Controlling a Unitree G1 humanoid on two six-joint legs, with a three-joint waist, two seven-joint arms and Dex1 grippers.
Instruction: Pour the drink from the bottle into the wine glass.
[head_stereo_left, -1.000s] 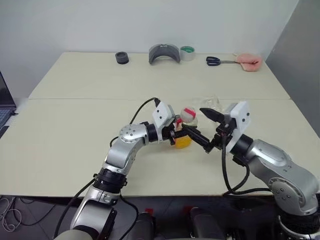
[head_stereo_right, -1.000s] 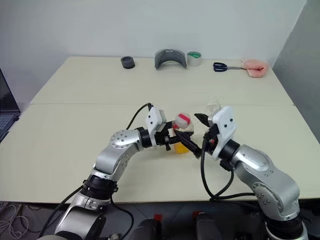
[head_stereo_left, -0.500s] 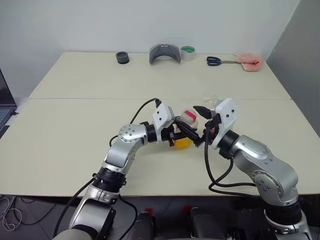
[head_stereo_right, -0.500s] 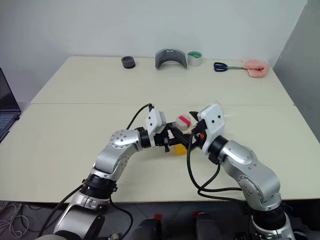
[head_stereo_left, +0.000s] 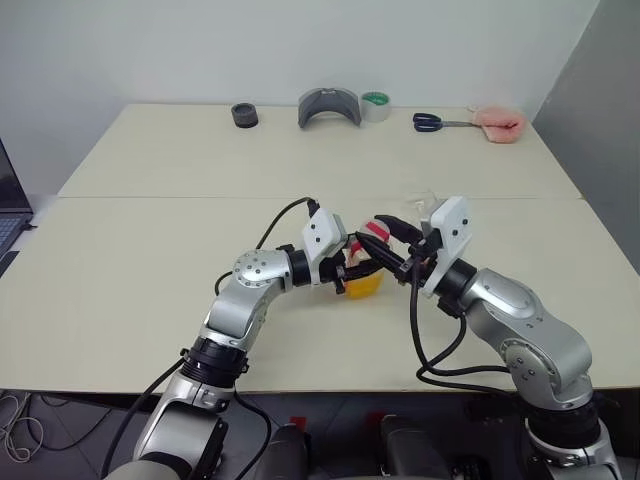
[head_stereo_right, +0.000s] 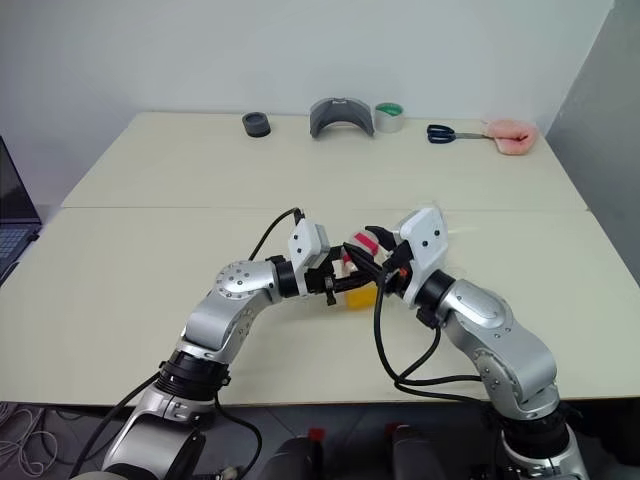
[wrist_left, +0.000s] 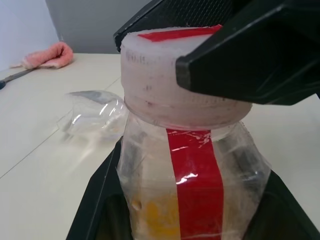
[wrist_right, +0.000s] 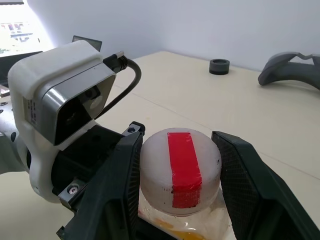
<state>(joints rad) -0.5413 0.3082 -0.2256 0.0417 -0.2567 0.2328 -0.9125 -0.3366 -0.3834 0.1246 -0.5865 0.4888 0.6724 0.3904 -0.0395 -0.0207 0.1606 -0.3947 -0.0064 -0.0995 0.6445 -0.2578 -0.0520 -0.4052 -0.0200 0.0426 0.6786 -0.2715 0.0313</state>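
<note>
The small clear bottle (head_stereo_left: 364, 284) with a red label stripe (wrist_left: 196, 190) is upright just above the table, and my left gripper (head_stereo_left: 353, 272) is shut on its body. Orange drink (wrist_left: 152, 220) fills its lower part. My right gripper (head_stereo_left: 373, 234) reaches in from the right; its two black fingers (wrist_right: 122, 172) press on either side of the white, red-striped cap (wrist_right: 181, 167). The clear wine glass (wrist_left: 95, 112) is on the table just beyond the bottle, by my right wrist (head_stereo_left: 420, 203).
Along the table's far edge lie a black roll (head_stereo_left: 243, 115), a grey curved piece (head_stereo_left: 328, 106), a green tape roll (head_stereo_left: 375, 104), scissors (head_stereo_left: 430, 122) and a pink cloth (head_stereo_left: 498, 122). A laptop (head_stereo_left: 8, 215) sits off the left side.
My right gripper has come in leftward from beside the bottle and its wide-open fingers have closed around the cap. The left gripper and the bottle have stayed put.
</note>
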